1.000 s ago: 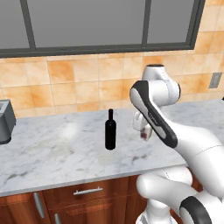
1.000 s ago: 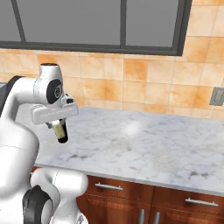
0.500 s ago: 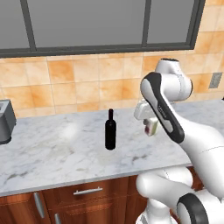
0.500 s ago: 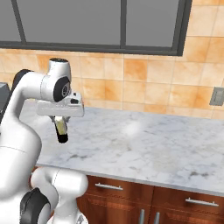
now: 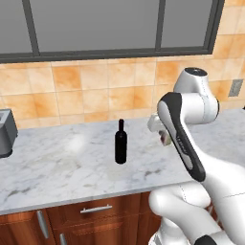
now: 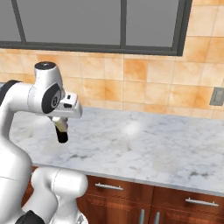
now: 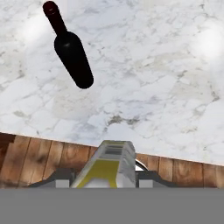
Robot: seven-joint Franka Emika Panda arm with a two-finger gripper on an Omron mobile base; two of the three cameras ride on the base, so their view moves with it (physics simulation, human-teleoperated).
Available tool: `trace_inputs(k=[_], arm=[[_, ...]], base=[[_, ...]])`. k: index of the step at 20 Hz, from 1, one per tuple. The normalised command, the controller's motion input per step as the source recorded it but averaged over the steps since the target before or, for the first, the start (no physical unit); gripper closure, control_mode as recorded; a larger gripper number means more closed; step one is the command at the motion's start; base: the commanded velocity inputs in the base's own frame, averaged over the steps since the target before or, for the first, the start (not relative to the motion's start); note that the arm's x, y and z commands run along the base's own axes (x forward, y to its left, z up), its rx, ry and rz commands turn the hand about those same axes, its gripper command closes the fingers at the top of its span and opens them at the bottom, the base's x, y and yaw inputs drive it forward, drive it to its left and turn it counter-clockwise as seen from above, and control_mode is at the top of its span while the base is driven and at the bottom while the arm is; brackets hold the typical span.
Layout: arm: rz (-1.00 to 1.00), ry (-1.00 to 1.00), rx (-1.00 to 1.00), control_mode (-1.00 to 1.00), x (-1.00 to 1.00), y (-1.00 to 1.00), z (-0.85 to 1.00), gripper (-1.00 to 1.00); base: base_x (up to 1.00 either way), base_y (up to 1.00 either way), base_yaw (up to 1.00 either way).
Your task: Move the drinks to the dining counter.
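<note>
Gripper (image 7: 114,175) clamped on the small carton (image 7: 109,166), high above the marble counter (image 7: 166,87), wine bottle (image 7: 70,48) well apart

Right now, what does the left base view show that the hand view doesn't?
The left base view adds the window, the tiled wall and a grey appliance. The hand view adds the gripper clamped on the carton, close up. Both share the wine bottle standing on the marble counter.
</note>
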Motion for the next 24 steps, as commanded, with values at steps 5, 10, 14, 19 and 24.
trace_inputs(k=[5, 10, 14, 19, 24], arm=[[-0.08, -0.08, 0.00, -1.00, -0.22, -0.04, 0.21, 1.00], [-0.04, 0.00, 0.00, -1.00, -0.08, -0.05, 0.08, 1.00], [0.00, 0.00, 0.00, -1.00, 0.00, 0.00, 0.00, 1.00], [0.00, 0.00, 0.00, -1.00, 0.00, 0.00, 0.00, 1.00], [0.00, 0.00, 0.00, 1.00, 0.00, 0.00, 0.00, 1.00]], base=[[0.00, 0.00, 0.00], [0.00, 0.00, 0.00], [0.00, 0.00, 0.00], [0.00, 0.00, 0.00], [-0.04, 0.00, 0.00]])
